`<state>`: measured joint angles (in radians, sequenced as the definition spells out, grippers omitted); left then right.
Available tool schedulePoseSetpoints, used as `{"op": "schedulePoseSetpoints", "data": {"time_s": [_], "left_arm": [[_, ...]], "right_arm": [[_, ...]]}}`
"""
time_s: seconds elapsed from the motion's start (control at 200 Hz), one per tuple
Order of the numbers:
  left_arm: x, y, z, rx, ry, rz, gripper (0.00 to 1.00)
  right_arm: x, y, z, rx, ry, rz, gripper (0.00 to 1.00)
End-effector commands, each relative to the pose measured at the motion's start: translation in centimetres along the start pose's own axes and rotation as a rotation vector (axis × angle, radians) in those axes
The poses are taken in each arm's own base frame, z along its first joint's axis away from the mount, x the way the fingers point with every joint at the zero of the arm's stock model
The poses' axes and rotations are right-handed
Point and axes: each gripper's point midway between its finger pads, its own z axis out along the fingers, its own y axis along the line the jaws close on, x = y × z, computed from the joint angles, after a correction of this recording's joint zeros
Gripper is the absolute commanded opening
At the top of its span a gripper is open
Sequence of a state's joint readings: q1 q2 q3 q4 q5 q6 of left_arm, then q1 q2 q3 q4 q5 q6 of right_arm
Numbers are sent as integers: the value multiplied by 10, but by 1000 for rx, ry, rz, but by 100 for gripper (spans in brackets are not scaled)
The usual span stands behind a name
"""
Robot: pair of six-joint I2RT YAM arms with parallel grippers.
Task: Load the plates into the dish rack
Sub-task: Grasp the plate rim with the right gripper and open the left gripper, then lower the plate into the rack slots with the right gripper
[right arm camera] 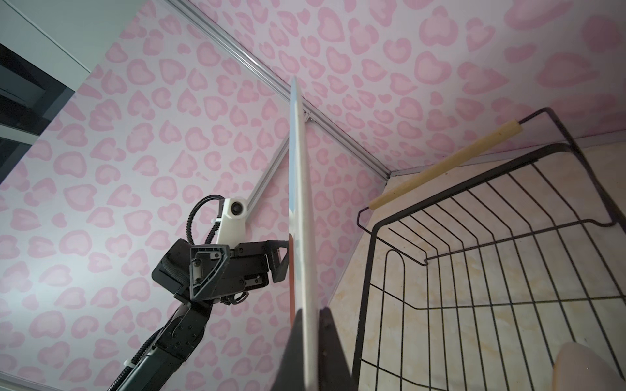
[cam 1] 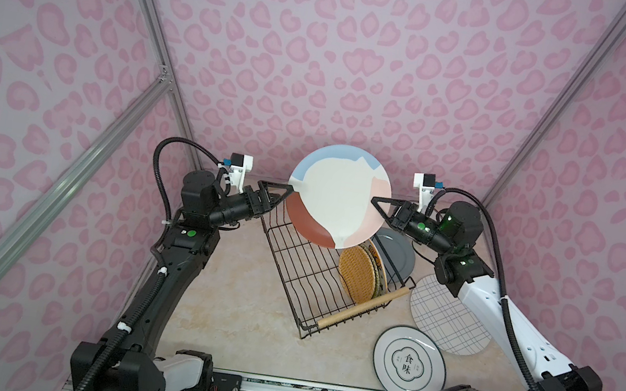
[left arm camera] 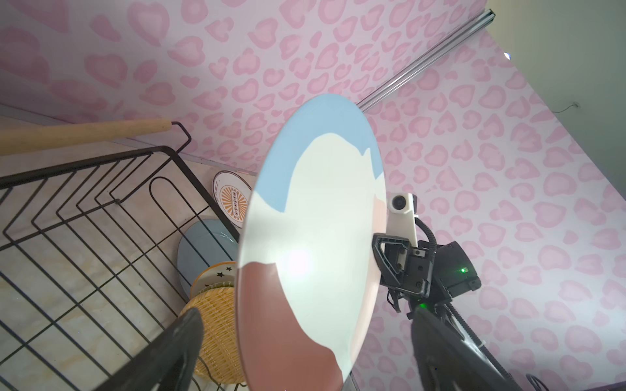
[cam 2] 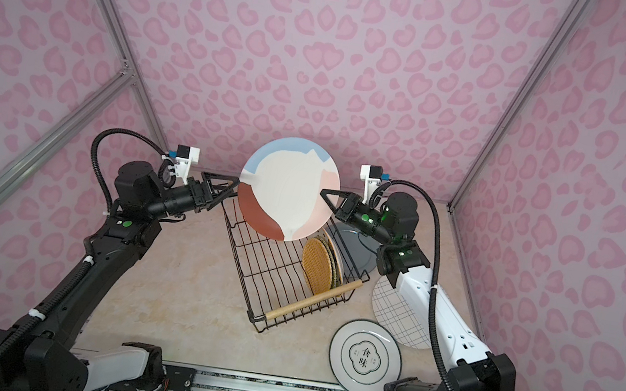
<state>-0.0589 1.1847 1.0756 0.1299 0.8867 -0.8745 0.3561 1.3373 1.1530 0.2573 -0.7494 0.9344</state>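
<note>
Cream, blue, pink and rust, the plate (cam 1: pixel 338 196) hangs on edge at the centre of both top views, above the upper end of the rack (cam 1: pixel 295 263). The right fingers (right arm camera: pixel 330 352) are clamped narrow on its right rim. In the right wrist view the rim runs straight up from between them. The left fingers (left arm camera: pixel 179 342) stand wide, one on each side of the left rim, gripping nothing. Whether a tip brushes the plate I cannot tell. The right arm alone carries it.

To the lower right, a woven plate (cam 1: pixel 356 274) stands on edge in the rack's right corner, just behind the wooden handle (cam 1: pixel 364 307), with more plates packed behind it. Bare wire fills the rest of the rack, to their left. A grey plate (cam 1: pixel 395 253) lies just past the rack's right wall. A grid plate (cam 1: pixel 448 322) lies flat on the surface (cam 1: pixel 228 297) under the right arm, and a character plate (cam 1: pixel 409 364) sits at lower right.

The coming move turns on one relation: the free wire lies straight down from the held plate and slightly toward the lower left of the frame. The held plate's face looks toward the camera, while the stood plates face more to the left, so I judge a wrist twist is likely needed before lowering. The left fingers straddle the rim and should back off leftward first, or the plate may catch them.
</note>
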Motion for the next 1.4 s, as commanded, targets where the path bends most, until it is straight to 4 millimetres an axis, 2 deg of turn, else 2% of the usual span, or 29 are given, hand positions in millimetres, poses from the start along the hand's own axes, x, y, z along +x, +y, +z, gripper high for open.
{"op": "schedulePoseSetpoints", "data": {"time_s": [0.0, 0.125, 0.26, 0.44, 0.55, 0.68, 0.77, 0.93, 1.005, 1.125, 1.4], "left_arm": [[-4, -22, -8, 47, -31, 115, 98], [1, -54, -19, 113, -42, 233, 98], [17, -83, -26, 171, -24, 347, 98], [40, -91, -32, 163, -1, 414, 98], [48, -87, -39, 125, -9, 432, 98], [59, -70, -47, 37, -35, 439, 98], [67, -51, -50, -33, -28, 427, 98], [89, -6, -46, -162, 65, 350, 98], [99, 7, -45, -186, 103, 324, 98], [107, 10, -48, -194, 113, 341, 98], [111, 8, -50, -192, 114, 364, 98]], "right_arm": [[-7, 5, -4, 31, -19, -61, 0], [-4, 9, -10, 100, 2, -117, 0], [4, 18, -15, 197, 49, -227, 0], [20, 19, -20, 310, 119, -331, 0], [32, 18, -21, 367, 160, -385, 0], [47, 14, -21, 418, 216, -437, 0], [58, 7, -18, 450, 251, -452, 0], [77, -5, -14, 498, 298, -484, 0], [82, -10, -13, 524, 314, -499, 0], [87, -19, -14, 582, 339, -539, 0], [89, -47, -24, 701, 367, -602, 0]]}}
